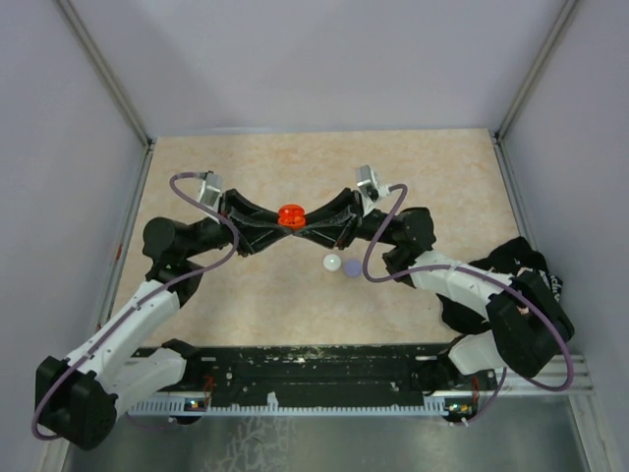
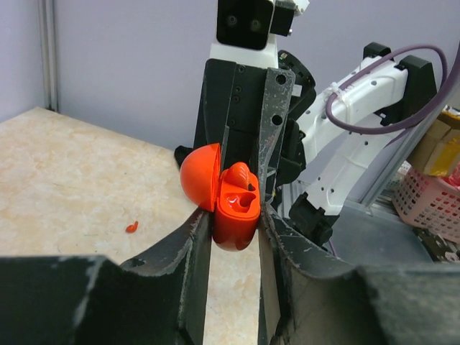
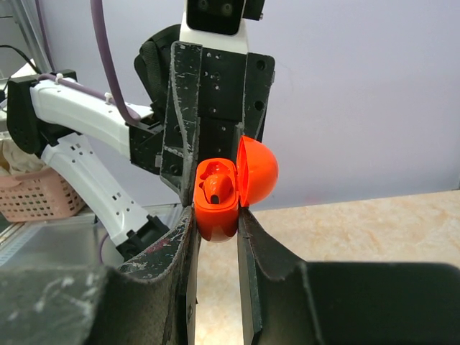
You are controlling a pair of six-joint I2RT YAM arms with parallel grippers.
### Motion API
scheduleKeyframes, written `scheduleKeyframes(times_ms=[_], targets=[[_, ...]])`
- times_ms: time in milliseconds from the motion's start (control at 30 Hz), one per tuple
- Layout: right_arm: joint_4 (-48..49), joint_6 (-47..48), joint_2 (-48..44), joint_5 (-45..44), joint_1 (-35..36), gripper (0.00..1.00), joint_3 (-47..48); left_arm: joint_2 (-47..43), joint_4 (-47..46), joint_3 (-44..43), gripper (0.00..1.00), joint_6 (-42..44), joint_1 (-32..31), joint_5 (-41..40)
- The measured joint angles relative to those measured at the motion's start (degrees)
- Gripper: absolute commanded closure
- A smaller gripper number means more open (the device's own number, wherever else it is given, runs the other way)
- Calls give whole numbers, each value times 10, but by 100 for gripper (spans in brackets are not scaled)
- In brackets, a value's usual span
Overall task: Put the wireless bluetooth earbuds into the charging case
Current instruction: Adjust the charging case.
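The left gripper and right gripper both pinch the open red case at mid-table. Only the left wrist view shows a loose red earbud at its 9 o'clock. A second earbud sits inside.

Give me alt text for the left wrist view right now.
An open red charging case, lid swung left, with a red earbud in it, is pinched between the left hand below and the right hand above. A tiny red bit lies on the table.
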State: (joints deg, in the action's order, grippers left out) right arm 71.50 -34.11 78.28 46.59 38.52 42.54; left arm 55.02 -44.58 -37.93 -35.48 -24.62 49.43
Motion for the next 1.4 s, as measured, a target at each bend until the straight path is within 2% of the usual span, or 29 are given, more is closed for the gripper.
scheduleKeyframes(times_ms=[100,200,467,700,833,967,1333,1400], targets=[[0,0,0,-1,1,100,0,9,-15,1,73,-9,0,7],[0,-3,0,0,2,100,0,9,-27,4,75,-10,0,11],[-3,-5,0,0,4,100,0,3,-36,13,67,-7,0,12],[-1,-6,0,0,4,100,0,2,-39,14,54,-7,0,16],[-1,-6,0,-1,4,100,0,2,-41,16,53,-7,0,20],[-1,-7,0,-2,4,100,0,0,-43,17,60,-7,0,20],[2,-15,0,0,4,100,0,0,-43,18,92,2,1,18],[1,-15,0,0,4,92,0,0,-39,18,97,13,1,18]])
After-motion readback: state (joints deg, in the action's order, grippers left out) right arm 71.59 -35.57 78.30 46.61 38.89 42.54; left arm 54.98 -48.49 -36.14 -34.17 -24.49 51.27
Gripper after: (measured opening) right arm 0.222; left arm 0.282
